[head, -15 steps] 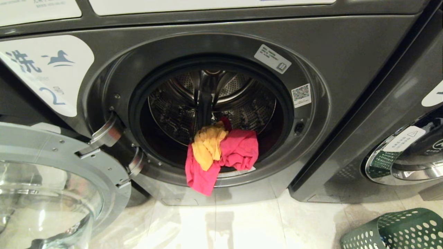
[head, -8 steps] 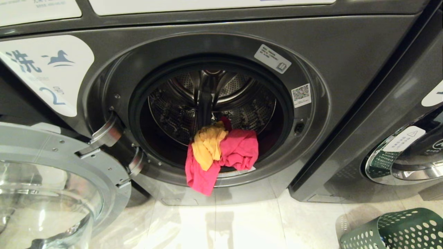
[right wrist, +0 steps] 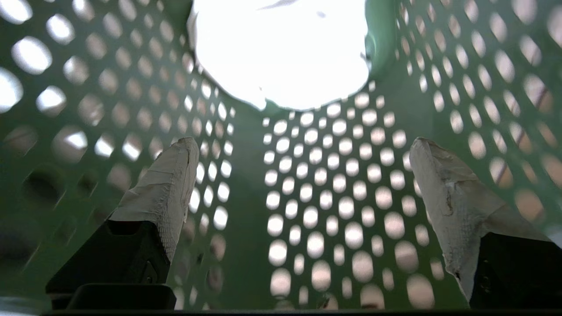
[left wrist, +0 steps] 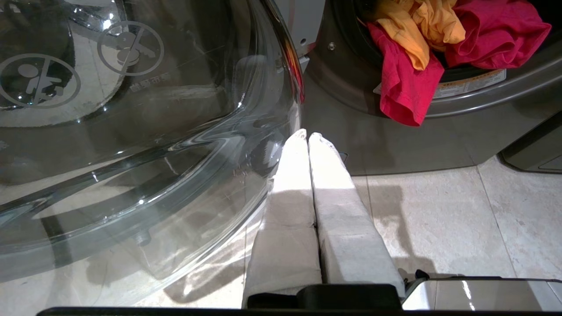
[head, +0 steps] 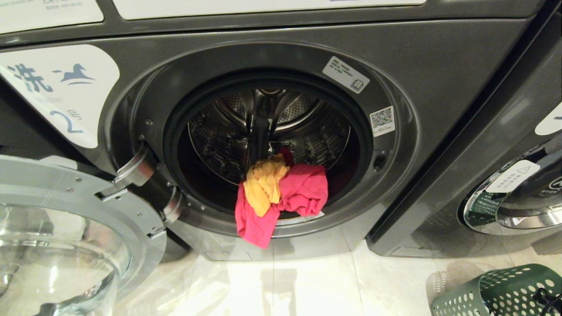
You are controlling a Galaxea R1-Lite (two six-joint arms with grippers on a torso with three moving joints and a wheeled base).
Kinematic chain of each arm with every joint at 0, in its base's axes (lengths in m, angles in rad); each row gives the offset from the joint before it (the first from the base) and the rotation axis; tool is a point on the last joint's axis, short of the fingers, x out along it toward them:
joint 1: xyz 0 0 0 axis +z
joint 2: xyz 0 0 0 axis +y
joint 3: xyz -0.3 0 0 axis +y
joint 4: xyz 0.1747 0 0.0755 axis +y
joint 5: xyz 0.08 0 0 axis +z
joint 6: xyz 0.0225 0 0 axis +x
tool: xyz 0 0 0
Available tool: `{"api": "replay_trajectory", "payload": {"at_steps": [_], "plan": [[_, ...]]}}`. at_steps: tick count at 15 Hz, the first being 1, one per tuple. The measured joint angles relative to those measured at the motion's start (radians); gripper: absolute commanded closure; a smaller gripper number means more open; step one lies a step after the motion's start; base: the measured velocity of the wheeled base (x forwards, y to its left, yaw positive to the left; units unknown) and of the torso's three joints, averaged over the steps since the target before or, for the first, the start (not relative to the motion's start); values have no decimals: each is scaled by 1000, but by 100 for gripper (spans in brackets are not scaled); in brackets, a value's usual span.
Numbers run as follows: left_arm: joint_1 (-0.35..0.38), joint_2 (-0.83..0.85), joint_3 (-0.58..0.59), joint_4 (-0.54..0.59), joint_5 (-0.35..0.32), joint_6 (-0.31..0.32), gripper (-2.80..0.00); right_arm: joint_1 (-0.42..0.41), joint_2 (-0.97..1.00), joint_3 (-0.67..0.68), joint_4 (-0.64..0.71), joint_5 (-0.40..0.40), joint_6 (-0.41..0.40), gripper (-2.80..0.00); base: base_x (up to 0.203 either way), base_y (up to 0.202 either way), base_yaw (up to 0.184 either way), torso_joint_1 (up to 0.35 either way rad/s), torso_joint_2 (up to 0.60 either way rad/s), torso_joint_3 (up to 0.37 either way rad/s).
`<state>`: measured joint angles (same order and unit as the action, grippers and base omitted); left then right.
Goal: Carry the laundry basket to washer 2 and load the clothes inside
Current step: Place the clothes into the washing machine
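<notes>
Risk: the pink cloth [head: 259,219] hangs out over the door ring of washer 2 [head: 439,66]. It could slip to the floor [head: 307,285], or get pinched if the door [head: 79,193] swings shut.
Clothes: pink-red and yellow [head: 263,182] ones sit bunched at the front of the drum. A bright white blob [right wrist: 281,48] in the laundry basket [head: 496,292] may be one more cloth, hard to tell.
Basket: dark green, full of round holes, on the floor near the next washer [head: 518,197].
Right gripper [right wrist: 303,145]: inside the basket, fingers [right wrist: 443,175] spread wide, holding nothing.
Left gripper [left wrist: 307,136]: low by the glass door, fingers pressed together, empty.
</notes>
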<state>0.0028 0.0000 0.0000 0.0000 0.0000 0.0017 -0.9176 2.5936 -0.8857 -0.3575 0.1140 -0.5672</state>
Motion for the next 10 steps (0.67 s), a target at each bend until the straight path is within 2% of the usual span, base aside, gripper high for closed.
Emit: {"api": "replay_trajectory", "payload": {"at_steps": [4,7,10], "plan": [[0,0,0,0,0,0,0,31,159,-72,-118,5,3,-280,0,0,0,0,0,0],[0,0,0,0,0,0,0,36,270,-117,-280,6,4,-280,0,0,0,0,0,0],[0,0,0,0,0,0,0,50,356,-183,-317,22,12,-280,0,0,0,0,0,0]]}}
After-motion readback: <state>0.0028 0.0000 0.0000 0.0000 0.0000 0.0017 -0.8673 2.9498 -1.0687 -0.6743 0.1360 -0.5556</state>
